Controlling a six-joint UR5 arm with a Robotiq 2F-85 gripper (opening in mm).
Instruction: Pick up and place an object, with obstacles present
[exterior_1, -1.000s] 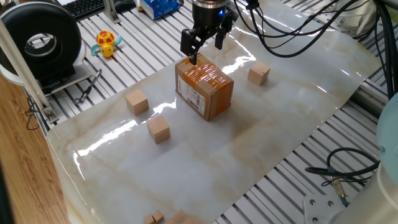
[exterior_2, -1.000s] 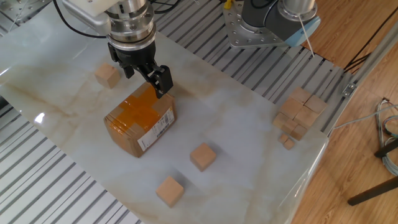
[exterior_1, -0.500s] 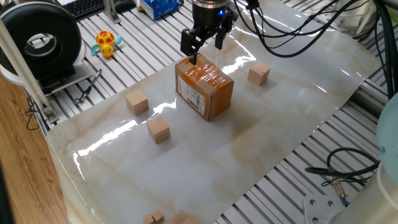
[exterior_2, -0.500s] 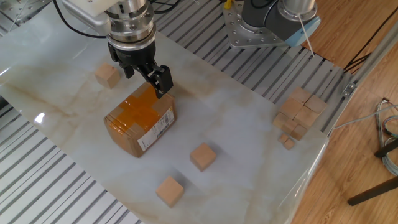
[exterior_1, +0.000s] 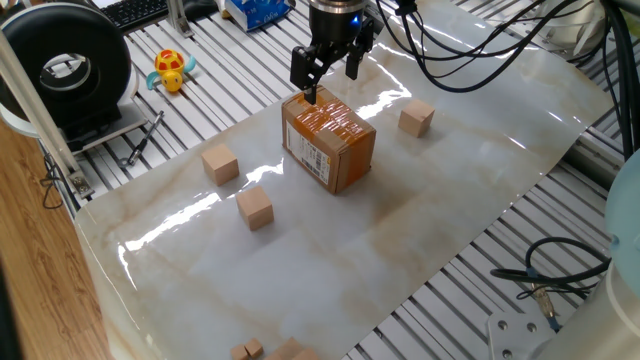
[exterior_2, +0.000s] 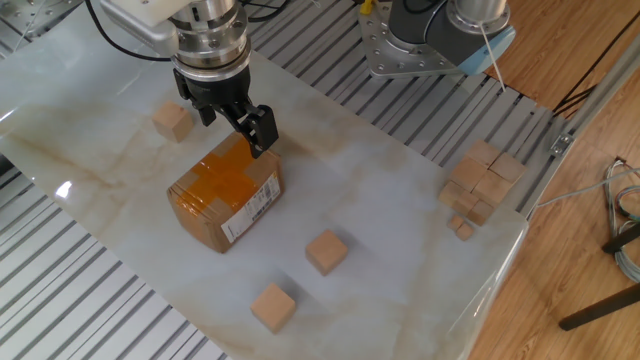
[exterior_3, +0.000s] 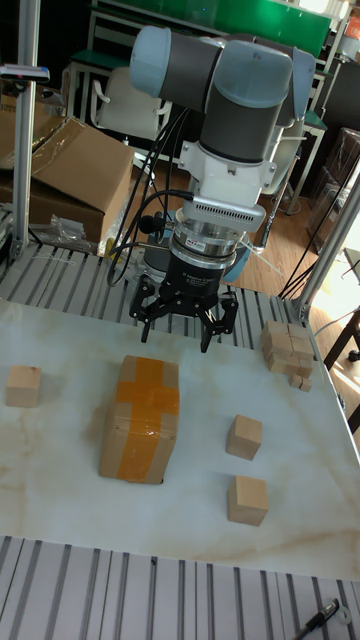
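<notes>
My gripper (exterior_1: 328, 72) hangs open with nothing between its fingers, just above the far top edge of the brown taped cardboard box (exterior_1: 330, 145), the obstacle. In the other fixed view the gripper (exterior_2: 232, 122) sits over the box (exterior_2: 225, 193) at its back corner. Three identical wooden cubes lie on the marble mat: one (exterior_1: 416, 117) beyond the box, two (exterior_1: 220, 163) (exterior_1: 254, 207) on its other side. The tall fixed view shows the gripper (exterior_3: 182, 322) behind the box (exterior_3: 140, 418). Which cube is the object cannot be told.
A yellow toy turtle (exterior_1: 171, 70) and a black round device (exterior_1: 70, 70) stand off the mat at the left. A pile of spare cubes (exterior_2: 482, 180) sits at the mat's edge. Cables (exterior_1: 560, 270) lie on the slatted table at the right.
</notes>
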